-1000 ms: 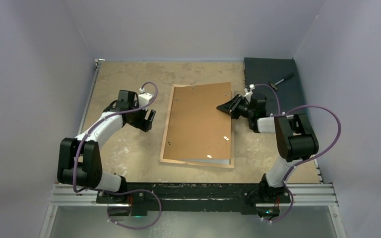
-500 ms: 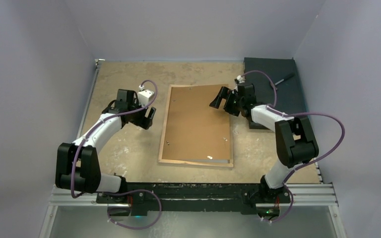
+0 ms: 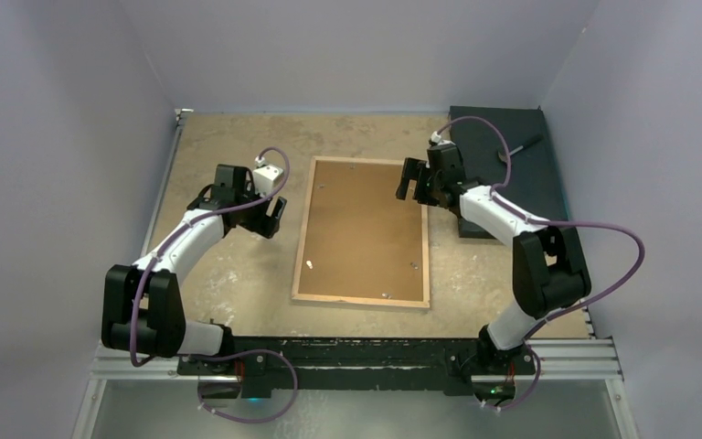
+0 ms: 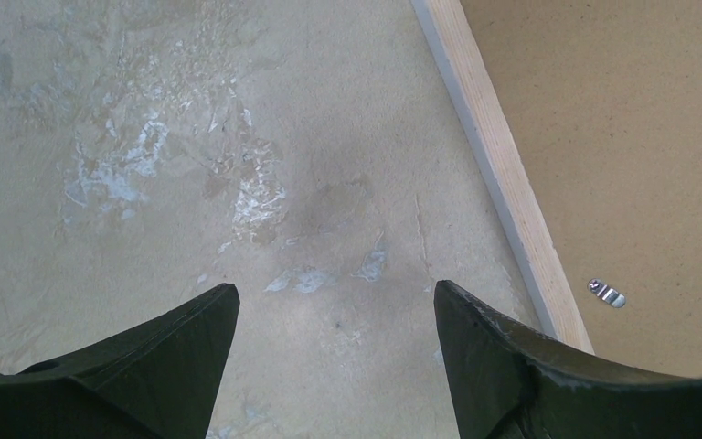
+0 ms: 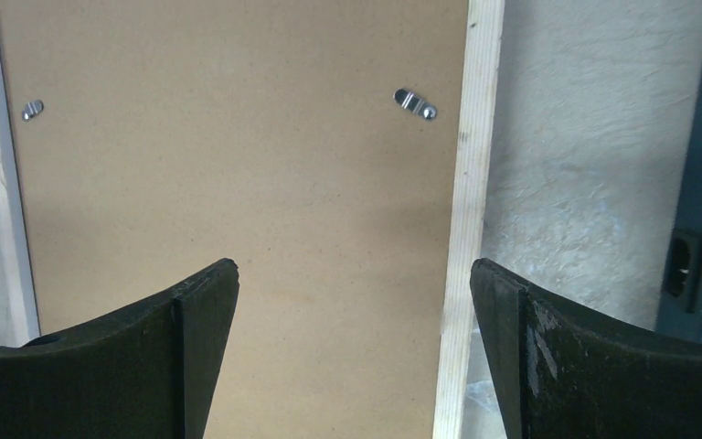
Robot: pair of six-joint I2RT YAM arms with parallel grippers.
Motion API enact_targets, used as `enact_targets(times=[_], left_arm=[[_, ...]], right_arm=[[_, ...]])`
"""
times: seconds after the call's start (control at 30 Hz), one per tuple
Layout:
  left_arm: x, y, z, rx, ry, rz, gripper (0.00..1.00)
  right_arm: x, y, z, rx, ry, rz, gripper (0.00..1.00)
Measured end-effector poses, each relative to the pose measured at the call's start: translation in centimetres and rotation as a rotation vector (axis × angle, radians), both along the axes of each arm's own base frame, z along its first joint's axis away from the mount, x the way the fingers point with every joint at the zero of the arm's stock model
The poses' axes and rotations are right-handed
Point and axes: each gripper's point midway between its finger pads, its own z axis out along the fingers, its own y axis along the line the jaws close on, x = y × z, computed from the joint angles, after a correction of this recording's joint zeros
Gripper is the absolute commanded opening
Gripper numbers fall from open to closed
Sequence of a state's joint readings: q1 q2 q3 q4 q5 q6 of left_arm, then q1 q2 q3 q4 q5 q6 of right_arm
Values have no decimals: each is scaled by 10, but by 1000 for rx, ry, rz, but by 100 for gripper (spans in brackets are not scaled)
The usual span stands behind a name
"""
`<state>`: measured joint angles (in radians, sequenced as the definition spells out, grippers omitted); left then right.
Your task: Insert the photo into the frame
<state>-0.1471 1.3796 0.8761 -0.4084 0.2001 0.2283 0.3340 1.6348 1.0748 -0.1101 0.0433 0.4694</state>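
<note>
Beneath right end effector (image 5: 355, 274), frame (image 5: 469, 201) edge.

matt backing board (image 3: 363, 229), bare-wood frame (image 5: 466, 229)

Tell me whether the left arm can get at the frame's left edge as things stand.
Probably yes. The left gripper hovers open just beside the frame, at its left edge. Only table shows between them, and nothing lies in the way.
</note>
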Motion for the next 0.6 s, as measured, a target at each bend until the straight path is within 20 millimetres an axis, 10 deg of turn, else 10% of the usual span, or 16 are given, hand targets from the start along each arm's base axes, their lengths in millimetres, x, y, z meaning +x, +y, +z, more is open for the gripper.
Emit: enact_targets(times=[0.37, 0.6], left_arm=[[0, -1, -1, -9, 8, 1, 80], [5, -17, -10, -81, 67, -12, 78]], right_arm=[[2, -4, 14, -8, -30, -15, 97], [-19, 9, 5, 67, -31, 21, 77]])
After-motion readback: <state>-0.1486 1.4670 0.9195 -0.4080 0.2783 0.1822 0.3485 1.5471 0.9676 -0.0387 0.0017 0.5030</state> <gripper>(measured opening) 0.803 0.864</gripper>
